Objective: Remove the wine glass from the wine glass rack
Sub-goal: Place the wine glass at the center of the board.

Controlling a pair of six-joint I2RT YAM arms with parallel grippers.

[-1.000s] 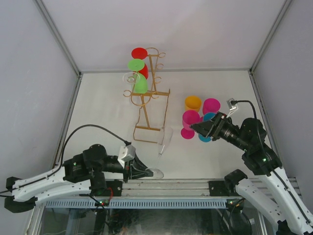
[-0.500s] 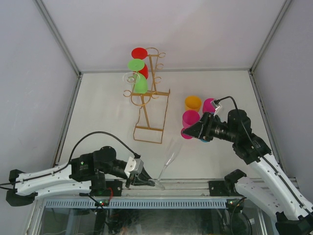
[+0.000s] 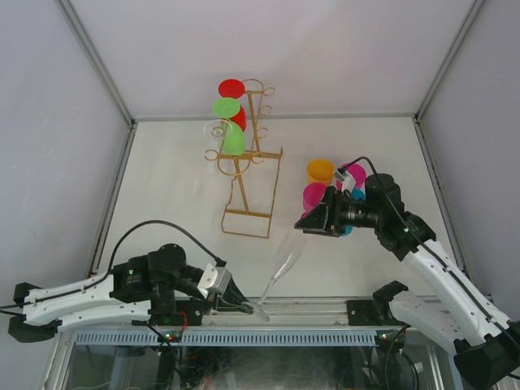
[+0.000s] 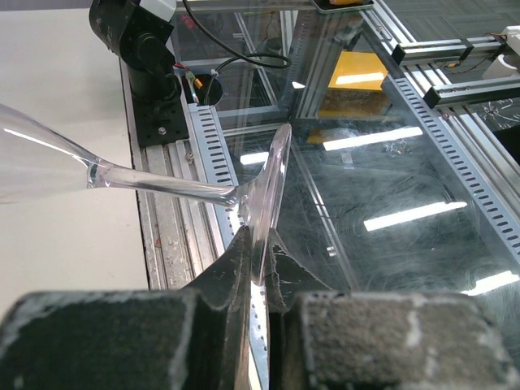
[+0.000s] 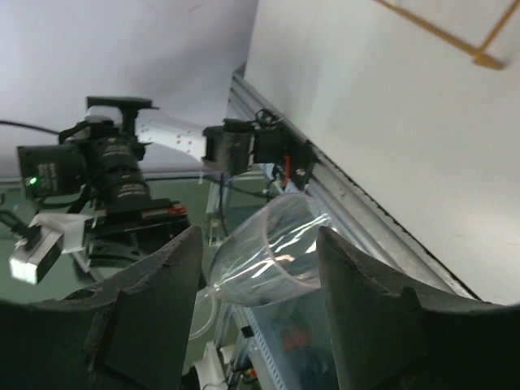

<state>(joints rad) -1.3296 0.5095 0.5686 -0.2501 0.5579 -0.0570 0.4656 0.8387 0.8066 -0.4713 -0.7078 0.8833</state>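
- Left wrist view: the left hand (image 4: 258,260) pinches the foot of the clear wine glass (image 4: 162,185) edge-on between its pads. I judge this grip leaves stem and bowl free for the other arm.
- Right wrist view: the right hand (image 5: 260,236) is spread, one finger on either side of the bowl's rim, with no contact visible. I read this as a handover approach.
- Top external view: the glass is off the wine glass rack (image 3: 248,215), held tilted above the near edge of the surface (image 3: 179,187), bowl toward the right arm. A green glass (image 3: 234,143) and a red glass (image 3: 231,88) hang on the rack.
- Change over the last second: the right hand has come left from the coloured cups (image 3: 320,171) toward the bowl. The left hand has drawn back to the near rail, carrying the foot along.
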